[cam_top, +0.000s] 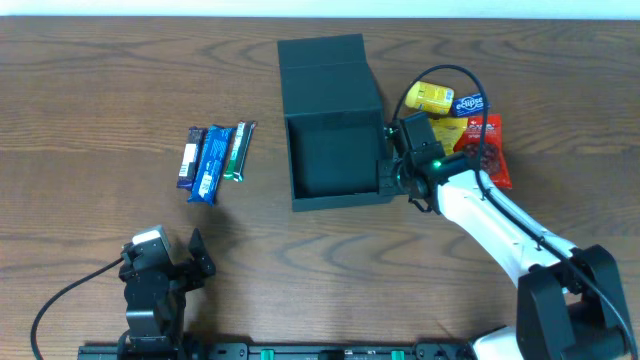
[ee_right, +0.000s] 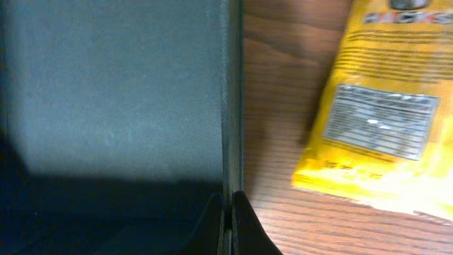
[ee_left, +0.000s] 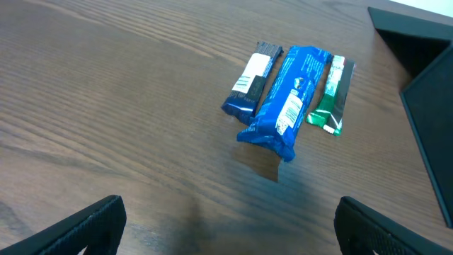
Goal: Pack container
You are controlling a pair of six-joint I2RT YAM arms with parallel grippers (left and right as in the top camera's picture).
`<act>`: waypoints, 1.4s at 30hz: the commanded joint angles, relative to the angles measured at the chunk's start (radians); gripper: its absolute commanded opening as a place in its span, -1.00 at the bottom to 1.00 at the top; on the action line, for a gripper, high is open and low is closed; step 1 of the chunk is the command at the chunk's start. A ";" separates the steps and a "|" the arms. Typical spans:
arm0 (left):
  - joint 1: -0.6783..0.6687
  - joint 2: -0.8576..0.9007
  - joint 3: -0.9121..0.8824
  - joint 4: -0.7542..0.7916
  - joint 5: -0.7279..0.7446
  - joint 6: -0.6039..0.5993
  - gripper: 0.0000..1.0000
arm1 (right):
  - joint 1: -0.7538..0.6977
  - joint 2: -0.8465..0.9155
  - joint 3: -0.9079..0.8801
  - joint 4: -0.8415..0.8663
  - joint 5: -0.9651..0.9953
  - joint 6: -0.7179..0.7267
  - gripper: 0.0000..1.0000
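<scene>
Dark green container (cam_top: 330, 150), open, likely light and stiff; thin right wall pinched in right gripper (ee_right: 227, 207); left gripper (ee_left: 226, 227) spread apart.

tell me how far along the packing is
Done: the container lies open, nothing visible inside. In hand: the right arm has its jaws shut on the container's right wall; the left arm sits apart, jaws open. Left: three bars and the packets are all outside.
</scene>
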 commanded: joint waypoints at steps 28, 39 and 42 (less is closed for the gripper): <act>0.004 -0.006 -0.011 0.002 -0.018 -0.011 0.91 | 0.026 0.007 0.021 -0.038 -0.019 0.247 -0.97; 0.004 -0.006 -0.011 0.003 -0.018 -0.010 0.91 | 0.026 -0.053 0.151 -0.178 -0.042 0.165 0.99; 0.004 -0.006 -0.011 0.002 -0.006 -0.011 0.91 | 0.026 -0.113 0.241 -0.238 -0.043 0.123 0.98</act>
